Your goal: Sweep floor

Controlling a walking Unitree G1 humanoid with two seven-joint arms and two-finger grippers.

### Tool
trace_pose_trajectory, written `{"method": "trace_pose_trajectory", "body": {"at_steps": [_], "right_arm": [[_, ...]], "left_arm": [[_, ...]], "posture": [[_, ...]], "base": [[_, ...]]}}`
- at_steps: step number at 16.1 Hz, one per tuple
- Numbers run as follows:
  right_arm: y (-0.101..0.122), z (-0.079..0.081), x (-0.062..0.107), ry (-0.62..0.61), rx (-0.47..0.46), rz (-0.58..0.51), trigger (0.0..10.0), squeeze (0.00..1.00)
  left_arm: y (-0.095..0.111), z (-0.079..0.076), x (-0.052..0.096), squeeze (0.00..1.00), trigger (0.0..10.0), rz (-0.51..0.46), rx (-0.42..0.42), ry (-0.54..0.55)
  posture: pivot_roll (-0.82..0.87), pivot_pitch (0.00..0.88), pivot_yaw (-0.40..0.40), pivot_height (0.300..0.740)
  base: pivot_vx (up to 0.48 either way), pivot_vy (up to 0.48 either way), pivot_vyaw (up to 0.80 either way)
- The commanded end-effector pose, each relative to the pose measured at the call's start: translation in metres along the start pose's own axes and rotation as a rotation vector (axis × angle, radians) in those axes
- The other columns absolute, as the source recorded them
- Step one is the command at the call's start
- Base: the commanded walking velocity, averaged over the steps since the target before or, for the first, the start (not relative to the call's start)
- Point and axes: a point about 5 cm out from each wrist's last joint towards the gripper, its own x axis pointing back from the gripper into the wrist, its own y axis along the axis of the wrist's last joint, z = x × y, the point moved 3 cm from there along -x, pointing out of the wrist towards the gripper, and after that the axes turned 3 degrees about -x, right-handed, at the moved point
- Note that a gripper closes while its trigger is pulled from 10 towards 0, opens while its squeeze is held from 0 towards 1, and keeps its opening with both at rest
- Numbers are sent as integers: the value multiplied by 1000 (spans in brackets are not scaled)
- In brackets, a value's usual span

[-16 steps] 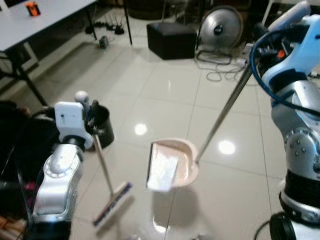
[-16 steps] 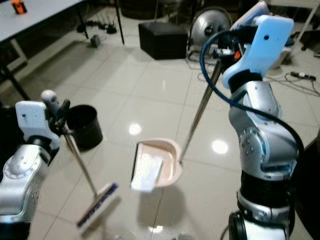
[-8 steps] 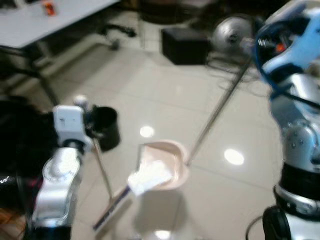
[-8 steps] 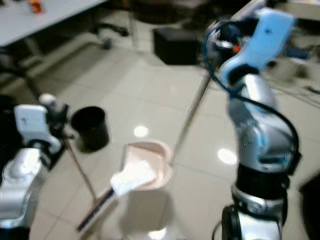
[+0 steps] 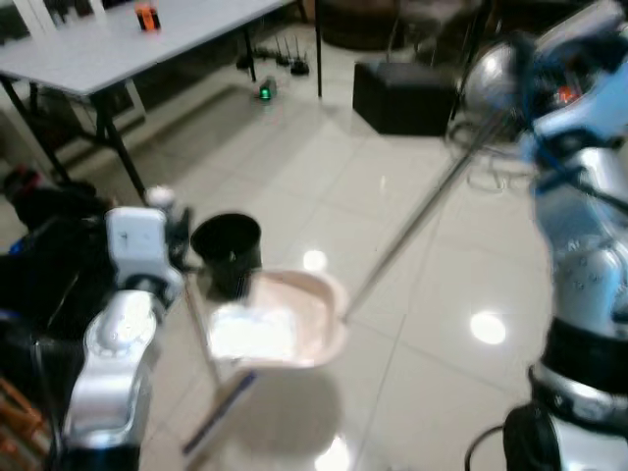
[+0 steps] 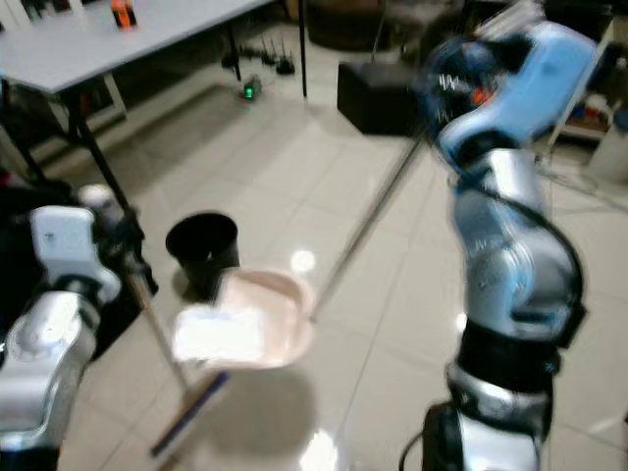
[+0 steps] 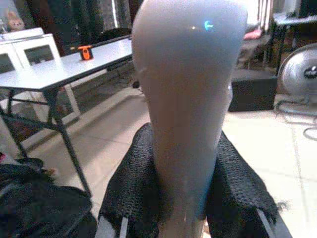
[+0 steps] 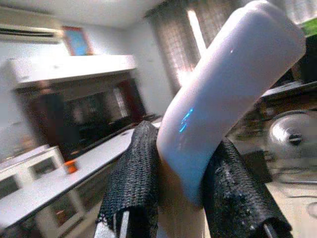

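Two pincers clench handles: my left pincer [image 7: 185, 218] grips the broom [image 5: 201, 343], its head low on the floor [image 5: 432, 373]; my right pincer [image 8: 178, 208] grips the dustpan [image 5: 280, 319], held with white litter [image 5: 250, 332] inside, just before the black bin [image 5: 228, 250]. Beyond stands a table [image 5: 147, 49].

Pale pink dustpan [image 5: 294, 319], black bin [image 5: 228, 250], glossy cream floor [image 5: 324, 186].

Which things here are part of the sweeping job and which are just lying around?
Part of the job:
broom in left pincer
dustpan in right pincer
white debris in it
black bin

Lying about:
table
orange object
fan
black box
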Motion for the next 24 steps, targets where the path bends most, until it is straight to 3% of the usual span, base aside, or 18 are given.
{"method": "trace_pose_trajectory", "body": {"at_steps": [1,12,18,24], "right_arm": [[13,14,-3,43,-29,-62,10000,0],[22,14,-10,54,-3,-80,10000,0],[23,14,-11,50,-6,-82,10000,0],[27,12,-10,33,-16,-105,10000,0]], "left_arm": [[9,6,0,0,10000,-36,-16,18],[6,-1,-3,0,10000,-32,-3,9],[6,-1,-3,0,10000,-31,-3,7],[6,-1,-3,0,10000,-30,-4,2]], "posture": [[-14,0,32,740],[-34,4,35,740],[-35,8,35,740],[-35,9,41,740]], "base": [[360,0,0],[374,0,0],[388,0,800],[386,0,0]]}}
